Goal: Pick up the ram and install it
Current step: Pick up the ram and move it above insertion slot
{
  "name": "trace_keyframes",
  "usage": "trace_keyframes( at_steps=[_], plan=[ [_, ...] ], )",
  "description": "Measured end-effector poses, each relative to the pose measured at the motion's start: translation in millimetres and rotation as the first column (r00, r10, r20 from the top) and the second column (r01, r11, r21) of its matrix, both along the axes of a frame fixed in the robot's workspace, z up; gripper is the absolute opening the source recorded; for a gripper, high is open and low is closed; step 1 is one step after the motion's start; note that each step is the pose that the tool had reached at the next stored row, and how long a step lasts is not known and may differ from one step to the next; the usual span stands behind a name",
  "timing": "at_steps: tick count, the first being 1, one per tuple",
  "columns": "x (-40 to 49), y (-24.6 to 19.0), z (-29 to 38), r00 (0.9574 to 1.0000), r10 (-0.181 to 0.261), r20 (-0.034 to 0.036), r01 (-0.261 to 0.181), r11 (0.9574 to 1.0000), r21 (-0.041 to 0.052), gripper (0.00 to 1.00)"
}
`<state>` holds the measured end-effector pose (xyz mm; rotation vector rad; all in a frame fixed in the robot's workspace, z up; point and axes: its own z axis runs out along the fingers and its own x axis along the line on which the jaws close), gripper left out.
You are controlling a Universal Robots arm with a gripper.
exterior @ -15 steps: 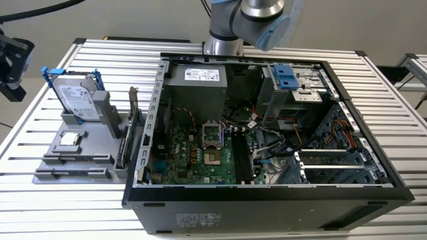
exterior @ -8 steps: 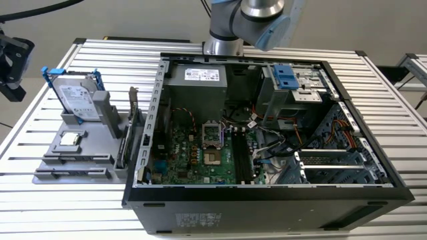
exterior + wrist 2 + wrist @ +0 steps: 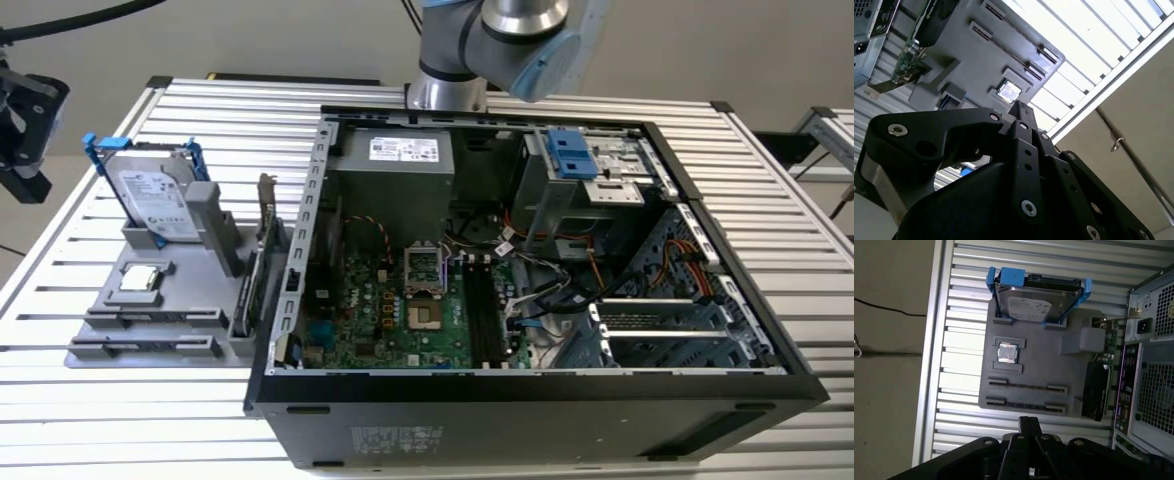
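**Inspector:** Gripper point(image 3: 1029, 425): black, matte, angular, with bolt heads showing. It is closed. It hangs clear of the parts and touches nothing.

**Clerk:** What lies nearest?

**Inspector:** The holder point(image 3: 1044, 365), grey matte moulded plastic, resting on the table point(image 3: 964, 300), which is made of ribbed aluminium slats. Its two long slots point(image 3: 1026, 386) each hold a ram stick, standing on edge. It also carries:
- a silver hard drive point(image 3: 1036, 305) in a blue frame point(image 3: 1011, 276), propped upright;
- a small square processor point(image 3: 1007, 353) with a shiny lid, lying flat;
- a dark card point(image 3: 1096, 390) with a metal bracket, standing on the side towards the case point(image 3: 534, 400).

**Clerk:** And the ram?

**Inspector:** It stands edge-on in the long slots of the grey holder, one stick in each.

**Clerk:** How would it handle?

**Inspector:** By judgement it is a light, thin, stiff board. It would be brittle if bent, and its chips and contact edge are delicate. The faces are smooth, so a weak pinch may let it slip. Take hold across the two flat faces at mid-length, near the upper edge and clear of the contacts. Keep it upright and square to its slot.
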<state>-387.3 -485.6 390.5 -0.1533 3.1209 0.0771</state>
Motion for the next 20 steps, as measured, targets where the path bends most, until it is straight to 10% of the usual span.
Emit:
trace_keyframes(
  at_steps=[20],
  plan=[
    [0.0, 0.0, 0.0, 0.9996, 0.030, 0.0000, -0.030, 0.9996, 0.0000, 0.00]
  ],
)
